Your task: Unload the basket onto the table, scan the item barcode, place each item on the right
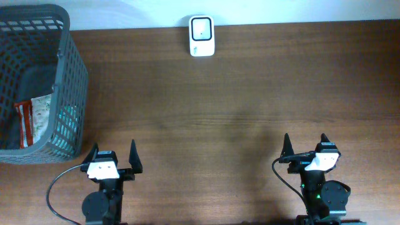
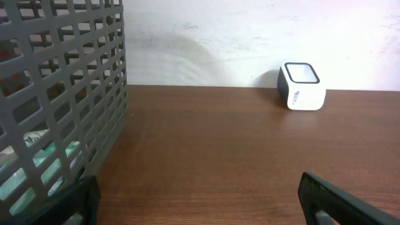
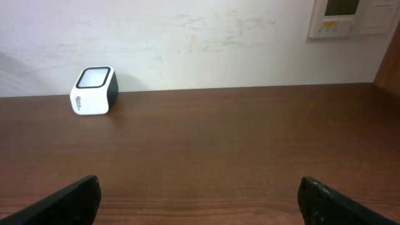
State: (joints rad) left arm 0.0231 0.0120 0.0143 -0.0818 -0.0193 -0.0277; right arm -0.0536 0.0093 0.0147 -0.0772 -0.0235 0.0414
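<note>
Grey basket [image 1: 74, 81] at left, white scanner [image 1: 201, 35] at far edge, left claw [image 1: 113, 147] and right claw [image 1: 306, 141] agape.

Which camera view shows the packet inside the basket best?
The overhead view. It looks down into the basket and shows the packet lying at the bottom, with its red edge. The left wrist view shows only pale bits of it through the basket's grid wall. The right wrist view does not show it at all.

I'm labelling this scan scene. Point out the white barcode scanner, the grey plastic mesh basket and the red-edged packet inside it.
white barcode scanner [image 1: 202, 36], overhead view, its dark-rimmed top window.
grey plastic mesh basket [image 1: 74, 87], overhead view, its right outer wall.
red-edged packet [image 1: 25, 125], overhead view, its red edge.
</note>
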